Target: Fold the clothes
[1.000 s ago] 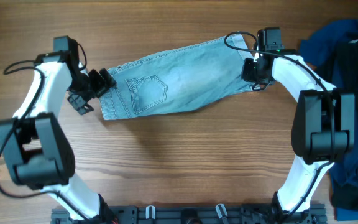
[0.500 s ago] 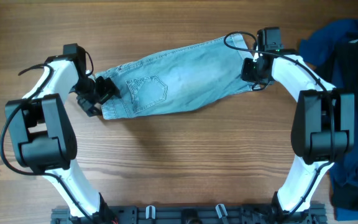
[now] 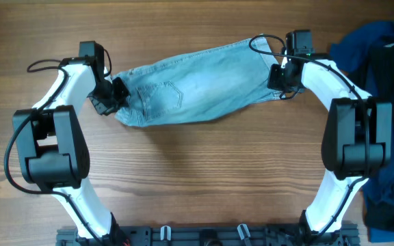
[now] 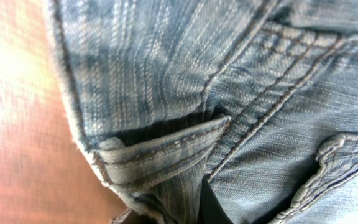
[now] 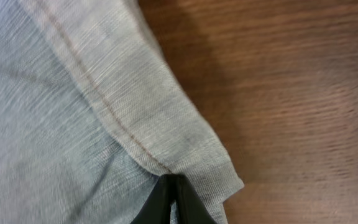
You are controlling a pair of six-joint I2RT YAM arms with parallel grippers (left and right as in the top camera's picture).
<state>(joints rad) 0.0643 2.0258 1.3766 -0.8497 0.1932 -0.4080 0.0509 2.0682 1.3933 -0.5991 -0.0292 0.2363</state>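
Two hands pinch the jeans [image 3: 193,85]: the left hand [image 3: 115,96] shut on the waistband, the right hand [image 3: 277,76] on the cuff. Lifting evenly should keep the fold square.

Wooden table [image 3: 197,184] under jeans [image 3: 197,85], dark garments [image 3: 382,102].

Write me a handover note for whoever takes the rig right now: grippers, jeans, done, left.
Left gripper: shut on the waistband end of the jeans.
Right gripper: shut on the hem end.
Jeans: stretched flat across the table between both arms, already doubled leg over leg.
Dark clothes piled at the right edge, untouched.
Done: both ends gripped.
Left: bring one end over the other, release, smooth.
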